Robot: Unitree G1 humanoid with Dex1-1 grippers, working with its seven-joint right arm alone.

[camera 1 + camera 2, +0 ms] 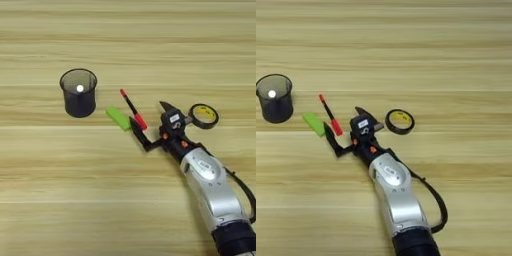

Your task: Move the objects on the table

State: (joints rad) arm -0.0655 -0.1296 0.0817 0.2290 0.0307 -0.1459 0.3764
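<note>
Gripper (150,124): fingers spread apart, straddling the pen (133,111), gripping nothing.
Objects: pen, green block (118,118), tape roll (204,116) all lie on the table (125,200); none lifted.

Green block (118,118) flat on the surface (125,45), long axis 10-to-4 o'clock. Black-and-red pen (133,110) just at its 3 o'clock, parallel. Black tape roll (204,116) flat, further toward 3 o'clock.

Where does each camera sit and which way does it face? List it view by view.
Left eye view: on the head, looking down at the table; shows the right forearm and open claw beside the pen.
Right eye view: same head, slightly further right; same arm.
Shared: mesh cup, green block, tape roll.
</note>
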